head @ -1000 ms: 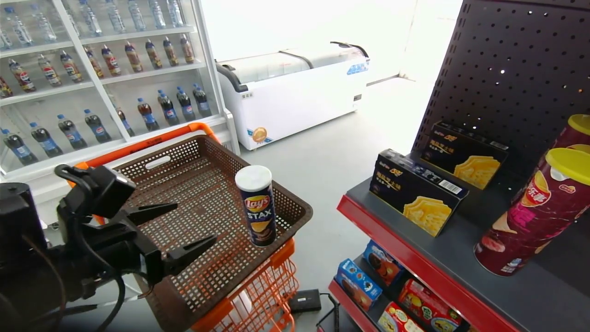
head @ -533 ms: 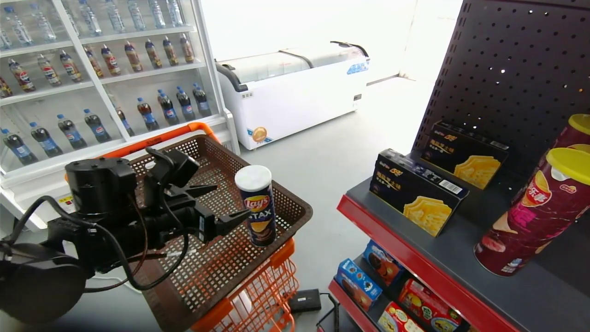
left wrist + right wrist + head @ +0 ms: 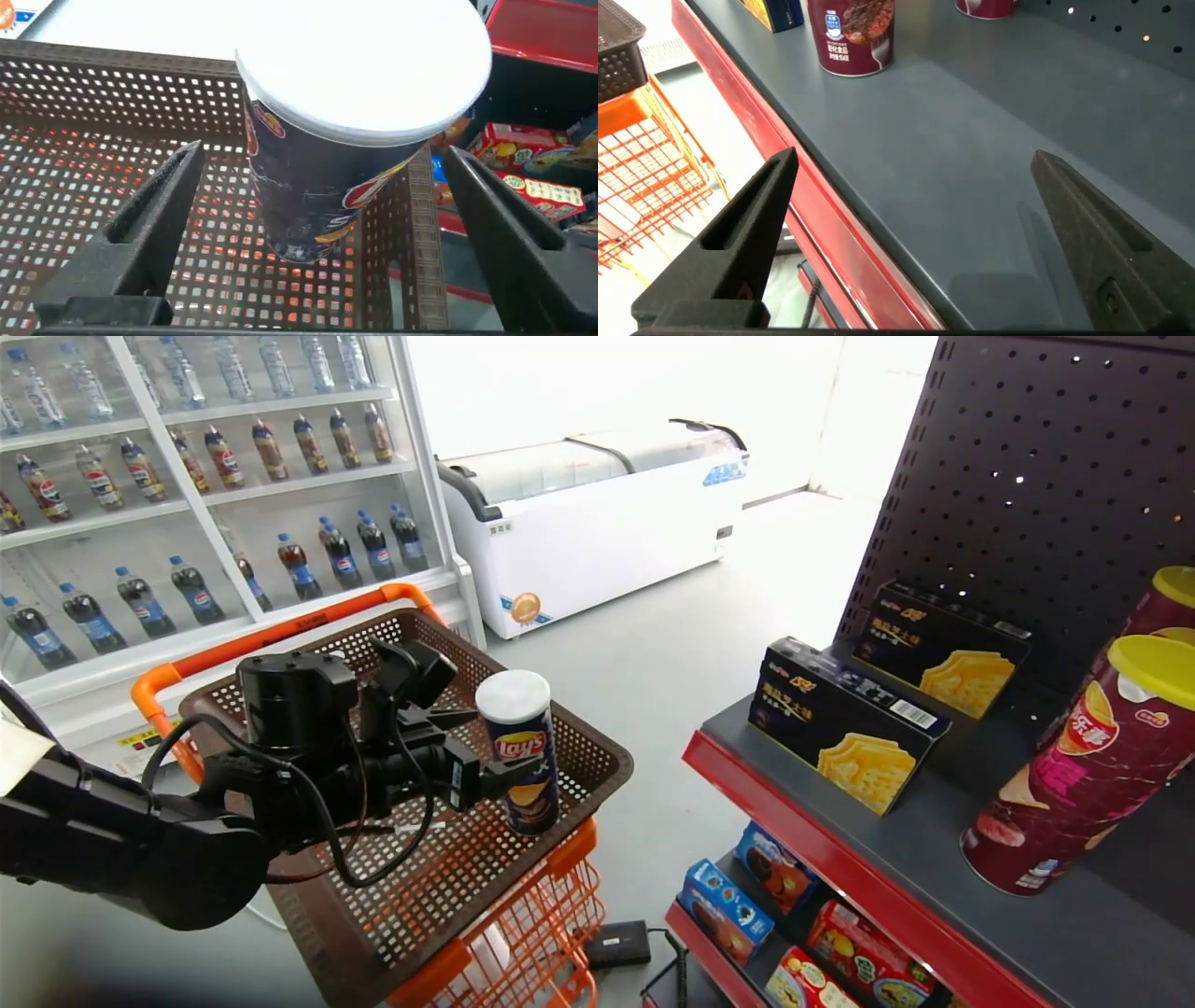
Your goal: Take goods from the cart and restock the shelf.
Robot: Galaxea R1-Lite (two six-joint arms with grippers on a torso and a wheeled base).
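A tall cylindrical chip can point(image 3: 516, 744), dark blue with a flat white lid, stands upright in a brown perforated plastic basket point(image 3: 439, 877) on an orange wire cart point(image 3: 523, 943). The left gripper point(image 3: 320, 157) has its black wedge-shaped fingers spread on either side of the can. The right gripper point(image 3: 910, 159), fingers spread wide, hangs over a smooth grey shelf point(image 3: 971, 140).

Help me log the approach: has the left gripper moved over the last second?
Yes. The left gripper has travelled rightward across the brown basket to the chips can, its open fingers now flanking the can, which stayed put.
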